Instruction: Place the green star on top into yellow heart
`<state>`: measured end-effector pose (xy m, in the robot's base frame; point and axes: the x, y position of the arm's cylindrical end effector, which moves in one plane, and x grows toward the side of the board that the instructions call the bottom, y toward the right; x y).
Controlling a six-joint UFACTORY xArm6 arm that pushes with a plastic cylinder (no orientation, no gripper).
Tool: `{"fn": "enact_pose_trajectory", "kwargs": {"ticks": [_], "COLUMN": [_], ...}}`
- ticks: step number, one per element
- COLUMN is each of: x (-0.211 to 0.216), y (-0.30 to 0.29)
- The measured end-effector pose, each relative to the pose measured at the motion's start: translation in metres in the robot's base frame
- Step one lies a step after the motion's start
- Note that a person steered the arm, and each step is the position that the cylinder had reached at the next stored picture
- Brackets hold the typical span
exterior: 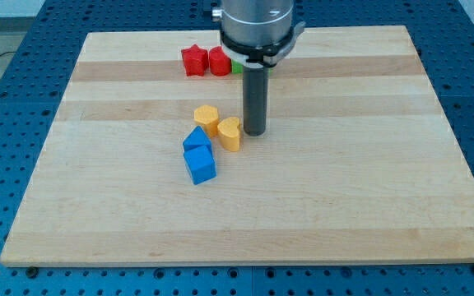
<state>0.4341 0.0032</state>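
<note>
**Rod tip parked beside the heart, star half hidden behind the arm**

The arm carries no claw, so there is nothing to spread or pinch: only a dark rod whose tip point(255, 132) rests on the wooden board point(369, 205), just to the view's right of the yellow heart point(230, 133), close enough that contact cannot be ruled out. Up and to the view's left of the heart sits a yellow hexagon-like block point(206, 119); below that, two blue blocks point(197, 154) huddle together, touching or nearly so. Near the view's top, a red star point(192, 60) and a second red block point(219, 61) stand side by side, and a sliver of green point(237, 67), presumably the green star, peeks out just beside them, mostly hidden by the arm's body.

The risk appears twofold. Any sideways drift from here would likely nudge the heart into the yellow and blue cluster, shifting the target. And reaching the star may disturb the red neighbour pressed against it, dragging both down together.
</note>
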Motion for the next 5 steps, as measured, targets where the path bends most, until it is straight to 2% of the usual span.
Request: {"fn": "enact_pose_trajectory", "kwargs": {"ticks": [2,3,4,5], "x": [0.010,-0.025,-0.104,-0.184], "y": [-0.014,0.054,0.119,0.140]}}
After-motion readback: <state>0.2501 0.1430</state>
